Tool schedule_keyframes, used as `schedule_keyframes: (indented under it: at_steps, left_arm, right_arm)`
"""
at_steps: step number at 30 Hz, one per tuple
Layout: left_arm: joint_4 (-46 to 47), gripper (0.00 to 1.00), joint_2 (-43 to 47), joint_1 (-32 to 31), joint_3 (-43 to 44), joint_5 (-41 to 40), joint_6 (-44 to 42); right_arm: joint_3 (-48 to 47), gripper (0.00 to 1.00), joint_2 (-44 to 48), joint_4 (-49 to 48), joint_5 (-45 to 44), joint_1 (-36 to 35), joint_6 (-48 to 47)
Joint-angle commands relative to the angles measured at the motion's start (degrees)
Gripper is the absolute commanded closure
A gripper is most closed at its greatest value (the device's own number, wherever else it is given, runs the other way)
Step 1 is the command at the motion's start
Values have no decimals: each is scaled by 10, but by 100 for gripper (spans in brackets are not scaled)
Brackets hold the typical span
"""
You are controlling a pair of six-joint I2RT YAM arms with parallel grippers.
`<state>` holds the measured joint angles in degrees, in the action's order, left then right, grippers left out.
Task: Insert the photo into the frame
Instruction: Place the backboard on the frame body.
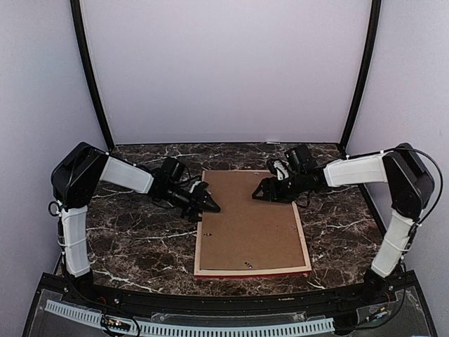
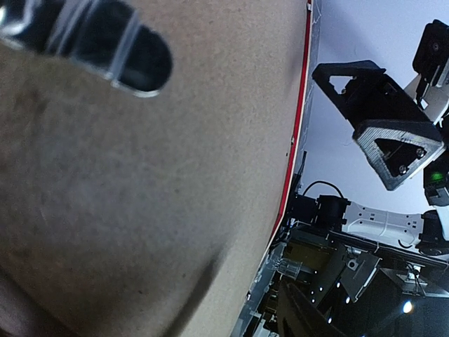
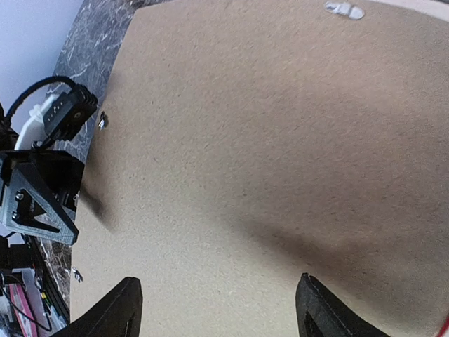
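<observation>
The frame (image 1: 303,242) lies face down in the middle of the table, pale wood back up, with a red strip along its near edge. The brown backing board (image 1: 245,217) sits in it. The photo is not in view. My left gripper (image 1: 212,206) is at the frame's left edge near the far corner. Its wrist view is filled by the board (image 2: 140,196) and the frame's red edge (image 2: 298,140), and the fingers do not show clearly there. My right gripper (image 1: 258,195) hovers over the board's far right part, open and empty (image 3: 217,309), its fingertips (image 3: 126,298) spread above the board (image 3: 266,140).
Small metal clips sit on the board near its near end (image 1: 247,265) and at its far edge (image 3: 344,9). Dark marble table (image 1: 140,239) surrounds the frame. White walls close in the back and sides. The right gripper's black finger (image 2: 382,119) shows in the left wrist view.
</observation>
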<state>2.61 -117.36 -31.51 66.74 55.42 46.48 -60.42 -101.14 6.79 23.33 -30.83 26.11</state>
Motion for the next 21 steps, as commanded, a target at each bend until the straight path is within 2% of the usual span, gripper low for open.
schedule_keyframes:
  at_steps: [1, 12, 21]
  left_arm:
    - [-17, 44, 3, -6, 17, 9, -11]
    - [-23, 37, 5, -7, 19, 7, -19]
    - [-82, 35, 12, -7, 40, -13, -56]
  right_arm:
    - [-27, 24, -36, -20, 7, -30, 12]
    - [-16, 24, -68, -30, 6, -39, 17]
    - [-5, 24, -60, -23, -5, -38, 11]
